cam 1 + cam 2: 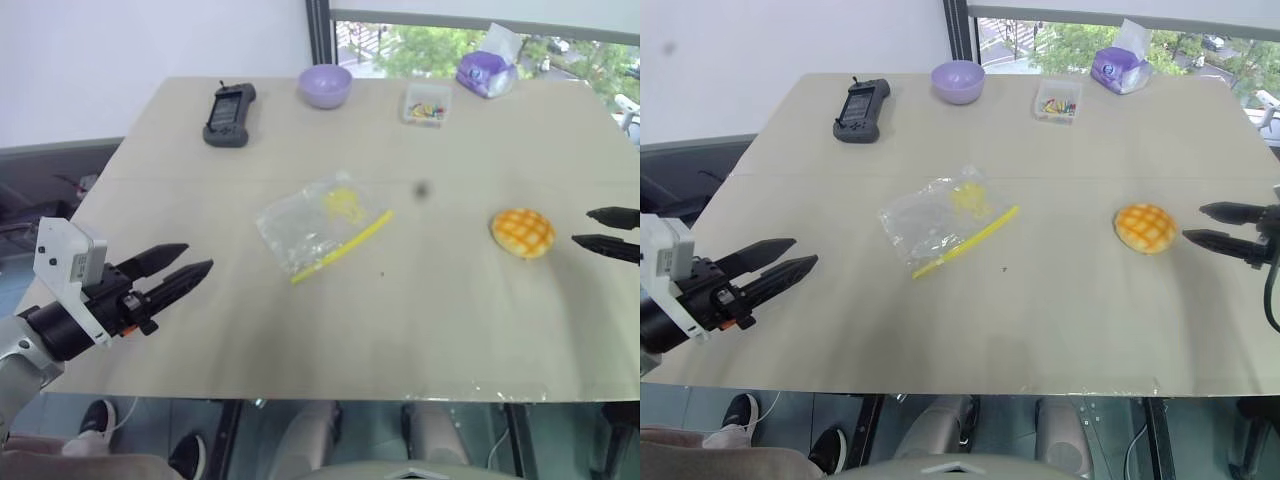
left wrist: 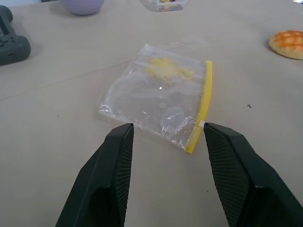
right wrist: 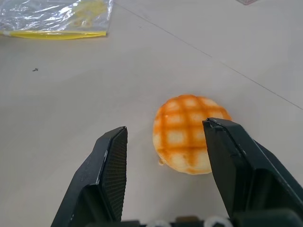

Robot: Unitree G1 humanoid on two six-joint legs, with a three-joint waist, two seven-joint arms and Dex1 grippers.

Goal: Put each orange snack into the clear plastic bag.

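orange snack [image 1: 523,232] lies just beside the open right gripper [image 1: 598,230].

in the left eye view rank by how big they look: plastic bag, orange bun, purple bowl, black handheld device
1. clear plastic bag, clearly largest.
2. black handheld device.
3. orange snack and purple bowl look about alike; the bowl sits farther from the camera, so I would not rank them.
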